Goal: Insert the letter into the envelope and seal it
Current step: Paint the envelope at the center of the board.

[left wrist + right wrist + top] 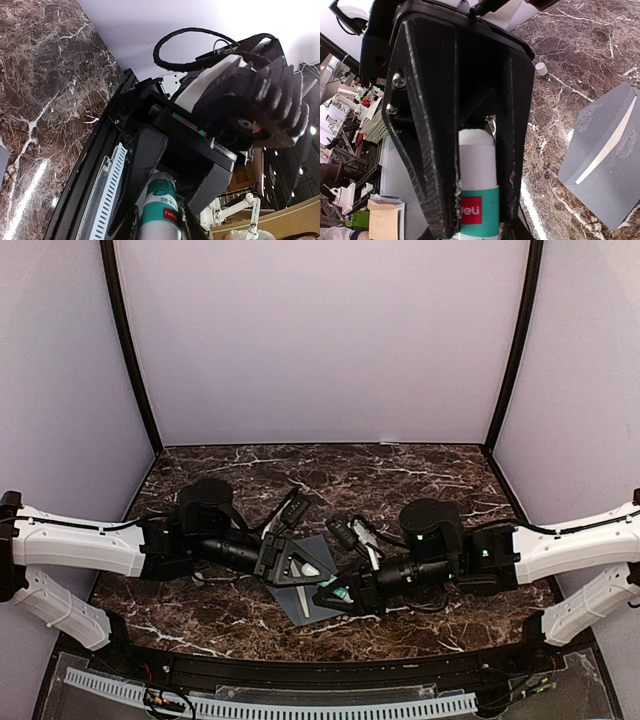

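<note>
**Glue stick [478,165] held right over the envelope [318,608]**

So we've got the grey-blue envelope lying flat on the marble table [420,475]. Just a thin cream sliver of the letter [615,130] peeks out of it. Over the envelope's far half, the left gripper [322,572] is clamped narrow on the white end of the Deli glue stick. The right gripper [335,593] has its fingers around the other end. We honestly can't tell if it's squeezing or loose.

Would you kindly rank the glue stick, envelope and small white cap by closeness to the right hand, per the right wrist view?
1. glue stick: centre, inside the right hand.
2. envelope: lower right.
3. small white cap: upper right, beyond it.
</note>
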